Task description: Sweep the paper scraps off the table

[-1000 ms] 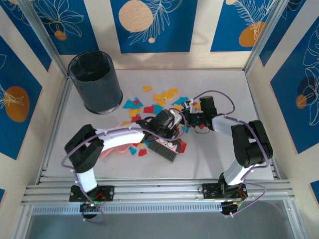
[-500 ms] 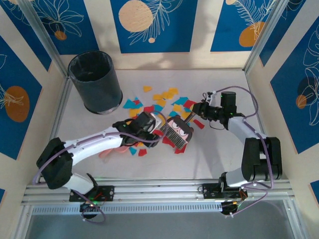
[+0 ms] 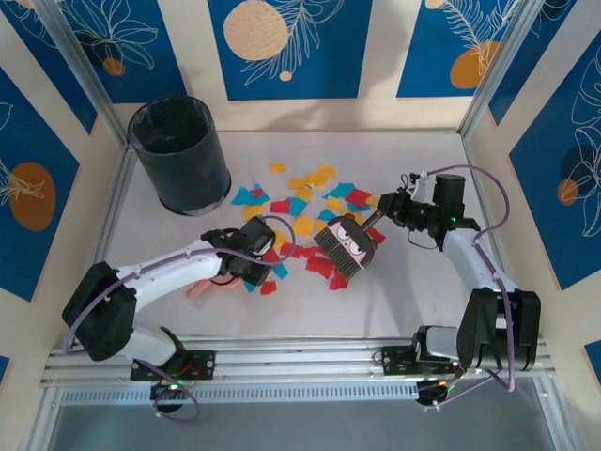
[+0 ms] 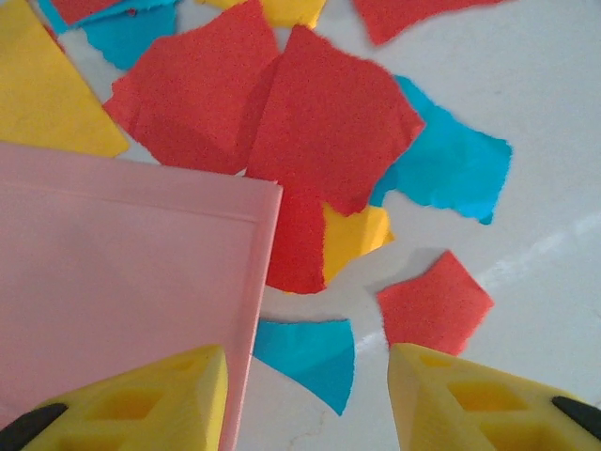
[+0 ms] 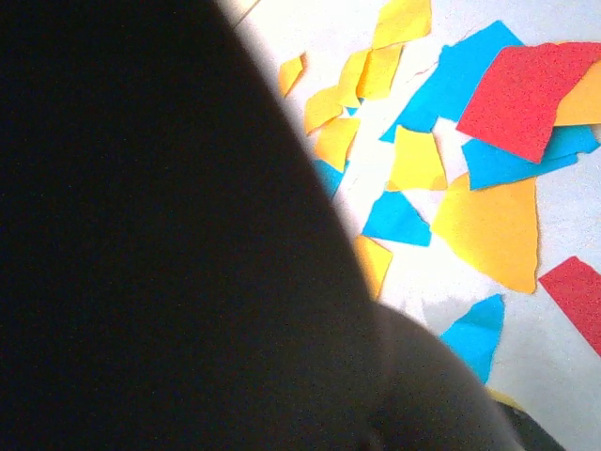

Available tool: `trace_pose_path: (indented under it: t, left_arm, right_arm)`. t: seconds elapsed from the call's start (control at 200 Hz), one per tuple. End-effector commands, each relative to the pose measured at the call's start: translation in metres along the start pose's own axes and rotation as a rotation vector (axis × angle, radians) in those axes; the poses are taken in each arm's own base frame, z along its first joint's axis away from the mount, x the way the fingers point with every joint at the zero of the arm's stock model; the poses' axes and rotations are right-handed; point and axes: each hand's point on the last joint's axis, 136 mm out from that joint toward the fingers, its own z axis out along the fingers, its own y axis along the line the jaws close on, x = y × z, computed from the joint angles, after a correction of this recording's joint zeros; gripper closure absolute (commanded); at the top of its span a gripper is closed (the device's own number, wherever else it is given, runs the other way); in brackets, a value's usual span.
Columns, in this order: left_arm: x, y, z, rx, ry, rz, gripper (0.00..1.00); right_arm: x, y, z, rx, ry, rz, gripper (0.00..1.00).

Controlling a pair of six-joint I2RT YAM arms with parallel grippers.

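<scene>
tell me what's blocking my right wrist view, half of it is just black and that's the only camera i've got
observer: most likely the brush with a cartoon face; the right gripper is shut on it at the right edge of the paper scraps.
operator: where's the dustpan
observer: the pink dustpan lies left of the pile, partly under the left arm.
operator: is the left gripper holding it
observer: the left gripper has its fingers apart, with the dustpan's corner beside one finger; no grip that I can make out.
</scene>
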Motion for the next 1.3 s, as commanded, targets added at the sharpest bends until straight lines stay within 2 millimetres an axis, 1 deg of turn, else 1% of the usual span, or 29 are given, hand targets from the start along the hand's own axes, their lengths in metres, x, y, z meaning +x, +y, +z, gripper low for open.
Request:
trace_pose_path:
  t: [0.0,0.07,0.165,0.215,0.26,0.295,0.42,0.525,0.575,0.625,0.675,0.725,0.765,0.815,0.89,1.025,1.11,1.21,1.295]
  left_arm:
    - [0.017,0.013,0.013,-0.034,0.072,-0.042,0.52]
    - [0.016,0.016,0.017,-0.040,0.075,-0.050,0.52]
    - [0.015,0.020,0.024,-0.051,0.098,-0.057,0.56]
    - [0.015,0.021,0.028,-0.053,0.112,-0.062,0.58]
    - [0.016,0.022,0.030,-0.054,0.124,-0.062,0.63]
    - [0.017,0.022,0.032,-0.056,0.134,-0.062,0.64]
    - [0.019,0.023,0.036,-0.063,0.153,-0.065,0.66]
    - [0.018,0.024,0.038,-0.072,0.160,-0.072,0.70]
    - [0.017,0.024,0.038,-0.073,0.166,-0.073,0.78]
    - [0.016,0.023,0.039,-0.069,0.168,-0.073,0.83]
    - [0.016,0.023,0.039,-0.065,0.168,-0.072,0.92]
    - [0.015,0.024,0.038,-0.072,0.168,-0.067,0.95]
    - [0.015,0.026,0.037,-0.081,0.168,-0.064,0.98]
    - [0.015,0.028,0.034,-0.095,0.169,-0.064,1.00]
    - [0.012,0.032,0.028,-0.111,0.154,-0.067,1.00]
    - [0.003,0.041,0.008,-0.157,0.109,-0.070,1.00]
    - [-0.006,0.046,-0.007,-0.172,0.063,-0.060,1.00]
    - [-0.024,0.040,-0.018,-0.133,-0.017,-0.015,1.00]
    - [-0.042,0.025,-0.024,-0.058,-0.082,0.039,1.00]
  right_arm:
    - [-0.001,0.012,-0.009,-0.022,-0.004,-0.014,1.00]
    - [0.000,0.013,-0.009,-0.028,0.001,-0.014,1.00]
    - [0.001,0.012,-0.009,-0.029,0.004,-0.013,1.00]
    - [0.001,0.012,-0.009,-0.022,0.001,-0.012,1.00]
    - [0.002,0.010,-0.009,-0.015,0.003,-0.012,1.00]
    - [0.002,0.010,-0.009,-0.013,0.003,-0.013,1.00]
    - [0.003,0.012,-0.009,-0.022,0.009,-0.019,1.00]
    - [0.004,0.012,-0.009,-0.023,0.014,-0.019,1.00]
    - [0.005,0.011,-0.008,-0.021,0.016,-0.017,1.00]
    - [0.005,0.010,-0.008,-0.019,0.018,-0.017,1.00]
    - [0.006,0.009,-0.008,-0.014,0.018,-0.017,1.00]
    - [0.006,0.008,-0.008,-0.010,0.019,-0.015,1.00]
    - [0.006,0.008,-0.008,-0.007,0.020,-0.016,1.00]
    - [0.006,0.008,-0.008,-0.007,0.019,-0.016,1.00]
    - [0.006,0.007,-0.008,-0.005,0.018,-0.016,1.00]
    - [0.005,0.006,-0.009,0.002,0.006,-0.014,1.00]
    - [0.004,0.004,-0.012,0.018,-0.016,-0.019,1.00]
    - [0.002,0.001,-0.017,0.034,-0.047,-0.016,1.00]
    - [0.000,-0.004,-0.022,0.053,-0.070,-0.007,1.00]
